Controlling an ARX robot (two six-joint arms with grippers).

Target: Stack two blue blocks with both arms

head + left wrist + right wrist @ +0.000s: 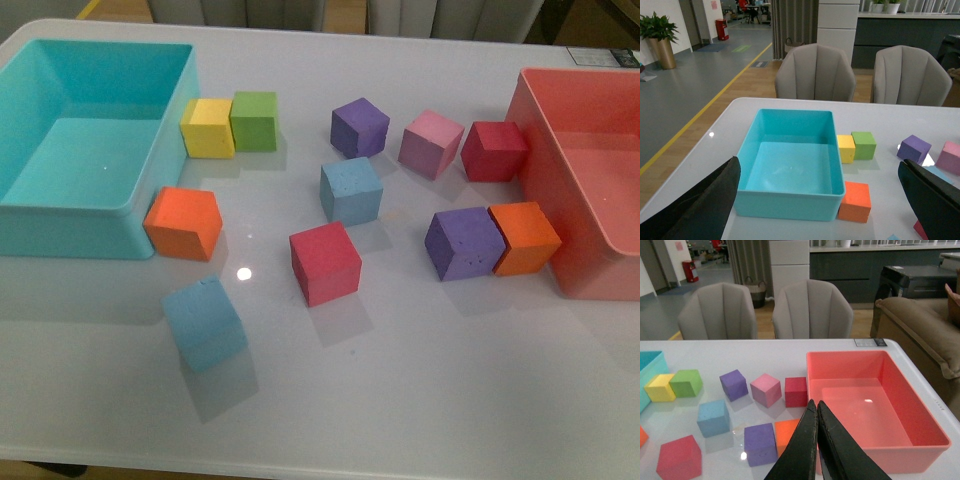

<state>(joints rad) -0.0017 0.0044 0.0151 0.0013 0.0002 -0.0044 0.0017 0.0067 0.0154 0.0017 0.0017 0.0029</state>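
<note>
Your nearer blue block (205, 323) sits in the lower left of the front view, turned slightly off square. The farther blue block (350, 190) sits near the frame's centre, well apart from it, with a red cube (325, 262) lying between them. Both are cubes, so neither has a long axis to line up on. Neither arm shows in the front view. By my judgement, the lower-left block falls to your left arm. Your left gripper (819, 167) is spread wide and empty. Your right gripper (816, 407) has its fingers pressed together on nothing, so it needs to part them first.
</note>
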